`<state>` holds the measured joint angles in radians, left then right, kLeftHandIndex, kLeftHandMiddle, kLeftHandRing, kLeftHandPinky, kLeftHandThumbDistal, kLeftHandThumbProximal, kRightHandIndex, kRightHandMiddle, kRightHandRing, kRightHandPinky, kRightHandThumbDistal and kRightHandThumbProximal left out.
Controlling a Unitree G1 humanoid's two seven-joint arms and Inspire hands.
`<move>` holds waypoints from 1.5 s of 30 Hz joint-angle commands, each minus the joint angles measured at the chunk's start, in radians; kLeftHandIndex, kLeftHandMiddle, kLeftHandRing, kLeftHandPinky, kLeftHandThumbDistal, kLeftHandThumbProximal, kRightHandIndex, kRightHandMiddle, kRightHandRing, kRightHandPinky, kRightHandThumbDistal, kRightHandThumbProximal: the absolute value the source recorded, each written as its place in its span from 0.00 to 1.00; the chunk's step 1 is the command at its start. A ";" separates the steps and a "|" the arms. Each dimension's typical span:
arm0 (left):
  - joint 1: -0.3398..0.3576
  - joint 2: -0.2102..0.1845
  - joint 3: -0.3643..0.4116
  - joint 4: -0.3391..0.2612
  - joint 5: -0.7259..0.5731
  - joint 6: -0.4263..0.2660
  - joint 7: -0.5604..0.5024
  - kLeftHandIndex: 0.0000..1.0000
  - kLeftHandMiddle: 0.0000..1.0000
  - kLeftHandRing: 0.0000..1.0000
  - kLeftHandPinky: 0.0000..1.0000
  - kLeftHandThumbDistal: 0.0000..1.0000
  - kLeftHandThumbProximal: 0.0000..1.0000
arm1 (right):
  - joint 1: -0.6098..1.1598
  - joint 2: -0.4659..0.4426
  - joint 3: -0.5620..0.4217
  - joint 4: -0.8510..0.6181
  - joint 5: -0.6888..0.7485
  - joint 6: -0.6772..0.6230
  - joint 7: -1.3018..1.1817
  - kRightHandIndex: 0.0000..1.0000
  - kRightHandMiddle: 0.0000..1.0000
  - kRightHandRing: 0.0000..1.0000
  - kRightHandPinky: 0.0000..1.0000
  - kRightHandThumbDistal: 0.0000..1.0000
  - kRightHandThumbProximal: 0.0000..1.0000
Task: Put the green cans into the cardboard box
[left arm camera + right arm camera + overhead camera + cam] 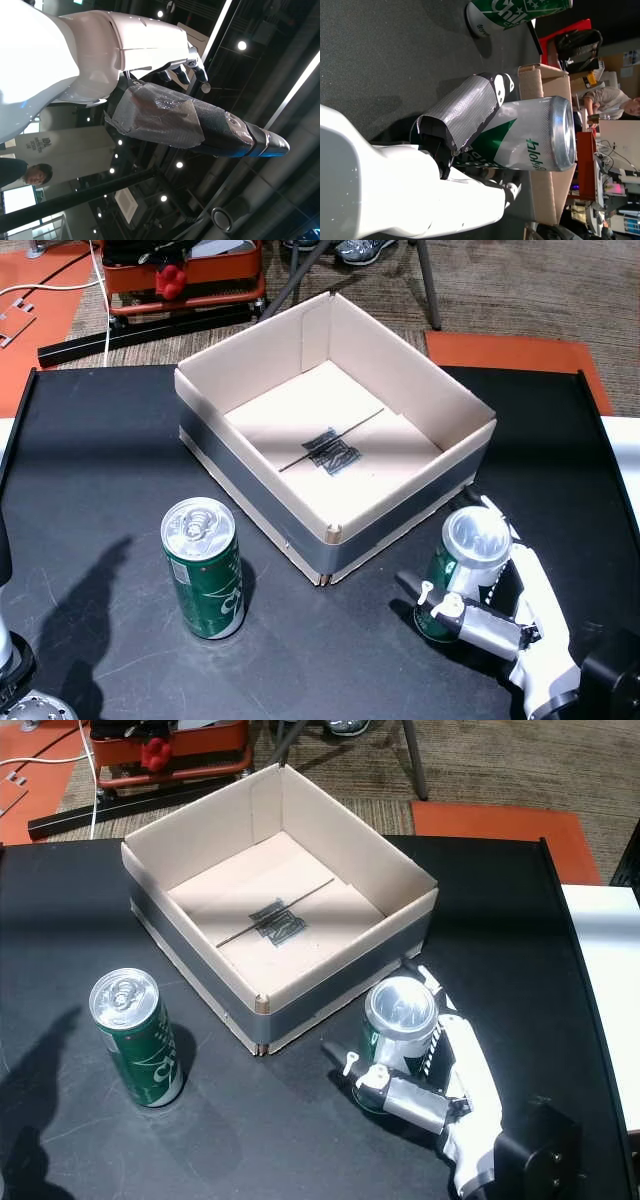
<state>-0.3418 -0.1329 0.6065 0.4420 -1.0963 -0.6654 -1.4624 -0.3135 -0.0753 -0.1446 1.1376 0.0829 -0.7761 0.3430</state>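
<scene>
Your right hand is open around a green can standing on the black table, just beside the near right corner of the cardboard box; the right wrist view shows a taped finger held open alongside the can. Your second green can stands upright and untouched, near the box's front wall. Your left hand points at the ceiling in its wrist view, fingers loosely spread, gripping nothing. A person sits beyond the box.
</scene>
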 commanded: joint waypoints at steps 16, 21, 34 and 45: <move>0.017 -0.038 0.005 -0.001 -0.008 -0.004 -0.009 0.96 0.91 0.89 0.90 1.00 0.74 | -0.019 0.010 -0.047 0.013 0.054 0.007 0.066 0.67 0.69 0.69 0.72 1.00 0.40; 0.015 -0.035 0.006 0.001 -0.010 -0.003 -0.013 0.97 0.92 0.89 0.90 1.00 0.75 | -0.021 0.008 -0.047 0.015 0.054 0.015 0.070 0.64 0.68 0.69 0.70 1.00 0.42; 0.010 -0.033 0.007 0.007 -0.020 0.001 -0.023 0.97 0.92 0.89 0.90 1.00 0.76 | -0.026 0.018 -0.062 0.006 0.085 0.030 0.085 0.32 0.42 0.47 0.43 0.95 0.25; 0.012 -0.034 0.006 0.000 -0.018 -0.005 -0.024 0.97 0.92 0.90 0.91 1.00 0.76 | -0.026 0.014 -0.063 0.009 0.076 0.028 0.076 0.29 0.40 0.46 0.41 0.97 0.26</move>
<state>-0.3423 -0.1325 0.6067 0.4484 -1.1162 -0.6713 -1.4798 -0.3394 -0.0632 -0.2055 1.1448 0.1561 -0.7552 0.4172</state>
